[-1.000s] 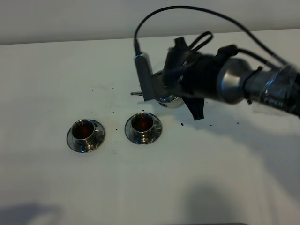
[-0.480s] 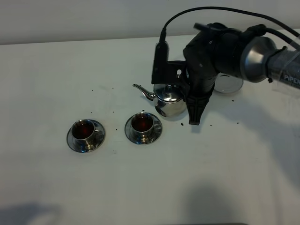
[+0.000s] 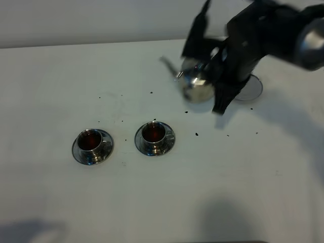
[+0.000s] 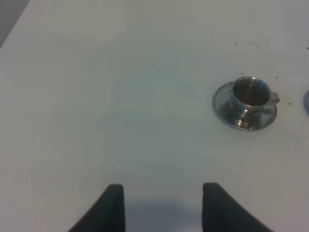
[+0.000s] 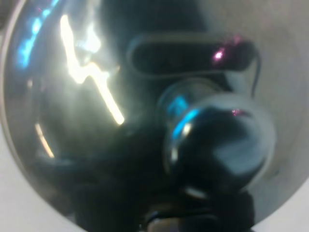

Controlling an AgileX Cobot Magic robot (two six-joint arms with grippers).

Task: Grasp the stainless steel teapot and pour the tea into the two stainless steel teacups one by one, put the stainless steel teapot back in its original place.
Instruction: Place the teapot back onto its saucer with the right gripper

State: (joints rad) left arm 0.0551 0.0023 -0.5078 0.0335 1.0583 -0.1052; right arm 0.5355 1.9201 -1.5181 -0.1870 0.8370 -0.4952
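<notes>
The stainless steel teapot (image 3: 195, 86) hangs above the table at the back right, its spout (image 3: 167, 63) pointing left. My right gripper (image 3: 215, 76) is shut on the teapot's handle side. The right wrist view is filled by the teapot's lid and knob (image 5: 219, 140). The flat steel coaster disc (image 3: 253, 90) lies just right of the teapot, partly hidden by the arm. Two steel teacups on saucers stand at the front, left cup (image 3: 92, 143) and right cup (image 3: 154, 135), both holding dark tea. My left gripper (image 4: 164, 208) is open and empty, apart from the left cup (image 4: 248, 94).
Small dark specks (image 3: 196, 134) are scattered on the white table between the cups and the teapot. The edge of the second saucer (image 4: 306, 102) shows at the border of the left wrist view. The table's back edge (image 3: 76, 44) meets a pale wall.
My right arm has carried the teapot up and back to the right, away from the right cup and toward the coaster disc. The cups and the left gripper have not moved.
</notes>
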